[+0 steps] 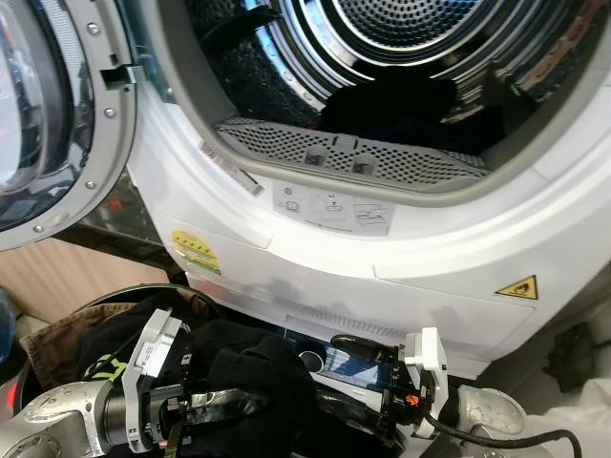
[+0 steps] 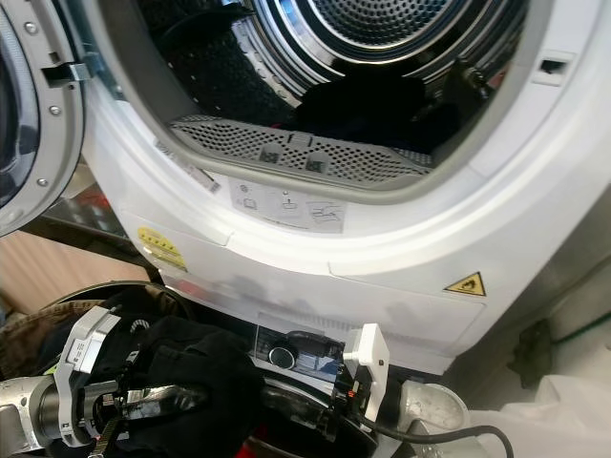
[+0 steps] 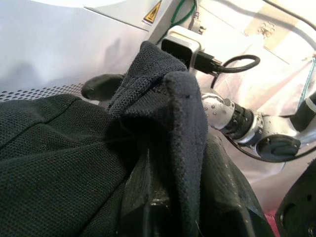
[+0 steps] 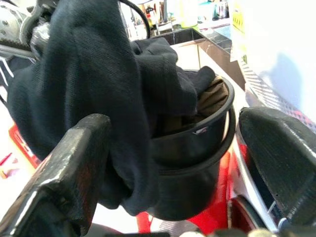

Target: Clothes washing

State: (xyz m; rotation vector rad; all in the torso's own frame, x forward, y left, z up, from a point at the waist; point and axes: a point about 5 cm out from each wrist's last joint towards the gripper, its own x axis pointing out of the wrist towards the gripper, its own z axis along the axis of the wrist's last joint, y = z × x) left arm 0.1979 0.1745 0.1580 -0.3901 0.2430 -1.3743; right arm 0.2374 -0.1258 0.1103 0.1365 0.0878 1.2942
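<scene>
Loading step, judged: left end effector [image 1: 205,405] clamped on black garment [image 1: 243,377], lifted just above the dark laundry basket [image 4: 197,148] below the dryer opening [image 1: 382,95]; right end effector [image 1: 368,348] spread wide beside the cloth, holding nothing; next move prob needs raising garment over the door rim into drum [image 1: 410,29], w/o snagging.

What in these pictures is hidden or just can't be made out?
- Left hand: its fingers are buried in the black garment, both eye views.
- Dark laundry in the drum: too shadowed to tell pieces apart.
- Basket contents: covered by the garment, right wrist view.
- Machine door: cut off by the edge.
</scene>
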